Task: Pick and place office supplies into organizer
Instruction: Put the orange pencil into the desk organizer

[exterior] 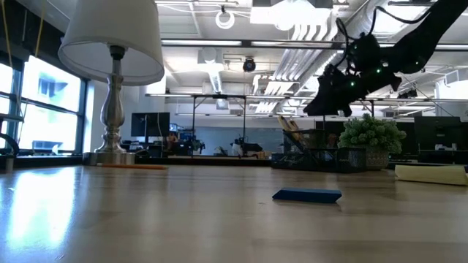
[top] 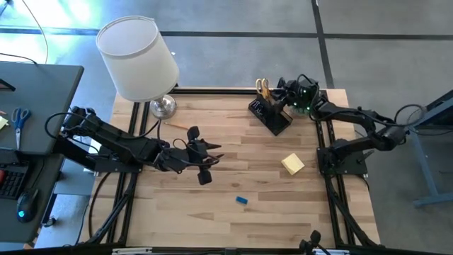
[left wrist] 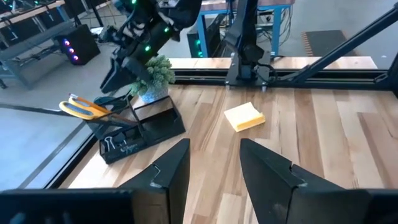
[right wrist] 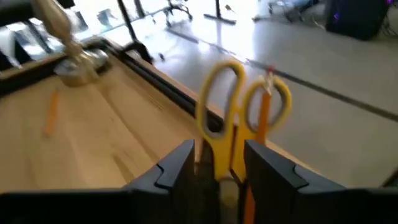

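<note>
Yellow-handled scissors (right wrist: 239, 115) stand upright in the organizer (top: 271, 113) at the far right of the table (top: 233, 163), long axis vertical, handle loops up and blades down inside the tall compartment, with an orange pencil (right wrist: 263, 115) upright beside them. The right gripper (right wrist: 216, 163) hovers directly over the organizer with its fingers parted on either side of the scissor shanks and not clamped on them. The left gripper (top: 210, 161) waits mid-table, fingers apart and empty, while the sticky-note pad (top: 292, 164) and the blue eraser (top: 242, 200) lie flat on the wood, well apart from the organizer.
</note>
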